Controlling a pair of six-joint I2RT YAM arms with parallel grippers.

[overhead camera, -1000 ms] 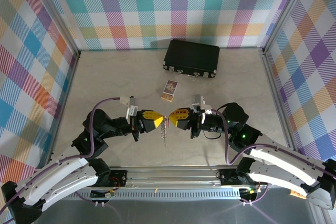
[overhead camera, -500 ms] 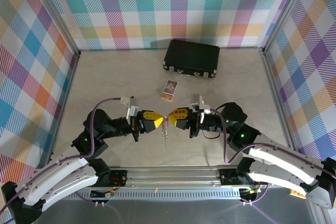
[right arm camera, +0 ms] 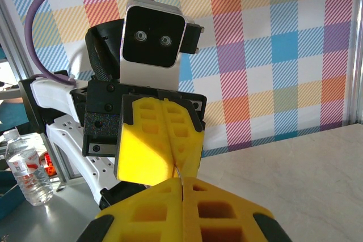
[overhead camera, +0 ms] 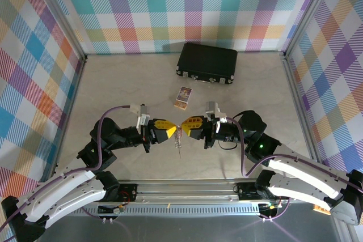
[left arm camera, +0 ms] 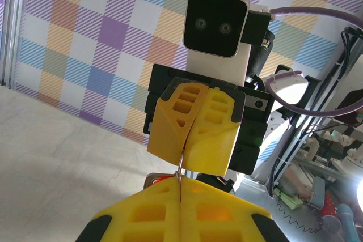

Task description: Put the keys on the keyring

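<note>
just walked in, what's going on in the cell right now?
The two arms meet tip to tip high over the near middle of the table. The left gripper and right gripper are both shut, pinching a thin metal wire between them, apparently the keyring. A thin piece dangles below. A red tag shows just under the right gripper. I can't tell whether the key is threaded on. The black case and small card lie farther back.

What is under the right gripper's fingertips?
A thin wire runs from the shut right gripper into the shut left gripper; a slim silvery piece hangs below them, and a red tag peeks out underneath. The clamped parts are covered.
</note>
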